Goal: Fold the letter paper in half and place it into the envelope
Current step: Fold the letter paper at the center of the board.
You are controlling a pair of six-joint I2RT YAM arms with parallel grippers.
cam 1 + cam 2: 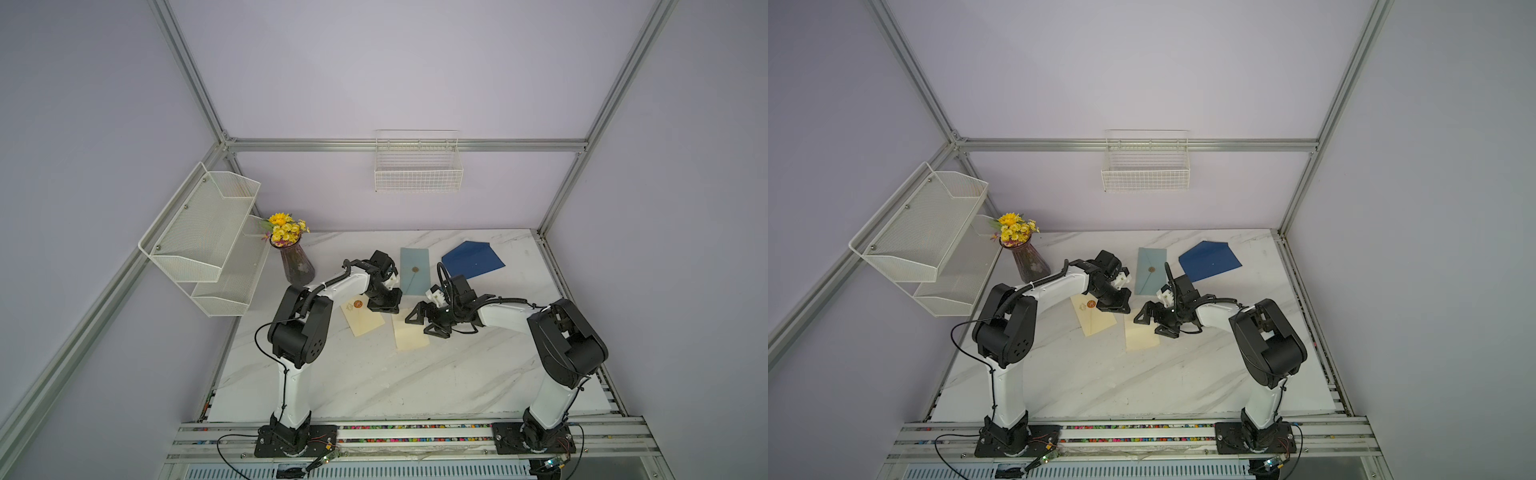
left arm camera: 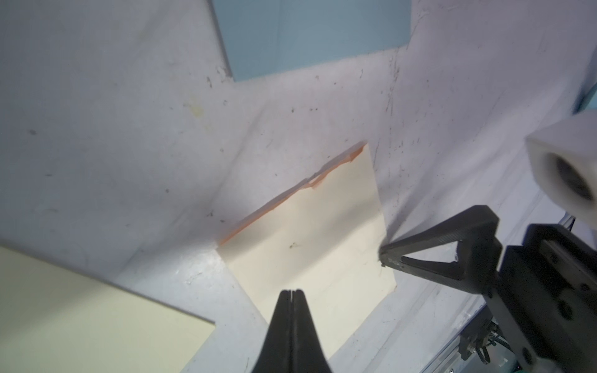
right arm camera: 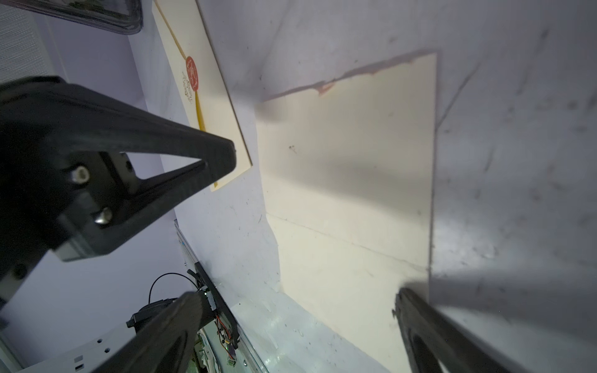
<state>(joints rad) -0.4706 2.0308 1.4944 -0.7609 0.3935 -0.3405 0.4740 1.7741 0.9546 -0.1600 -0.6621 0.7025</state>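
Currently the letter paper (image 1: 410, 336) lies flat on the bench (image 1: 374, 386), just beside the cream envelope (image 1: 362, 320). The right hand (image 1: 417, 326) is released, spread wide at the paper's edge. The left hand (image 2: 291, 294) is clenched, empty, near the paper's far end.

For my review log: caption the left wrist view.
Shut left gripper poised by the cream letter paper lying on the marble table.

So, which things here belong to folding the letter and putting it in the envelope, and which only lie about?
For the job: letter paper, left gripper, right gripper, and one envelope, which one I cannot tell: cream envelope, pale blue envelope, dark blue envelope.
Lying about: flower vase, wire basket, mesh shelf.
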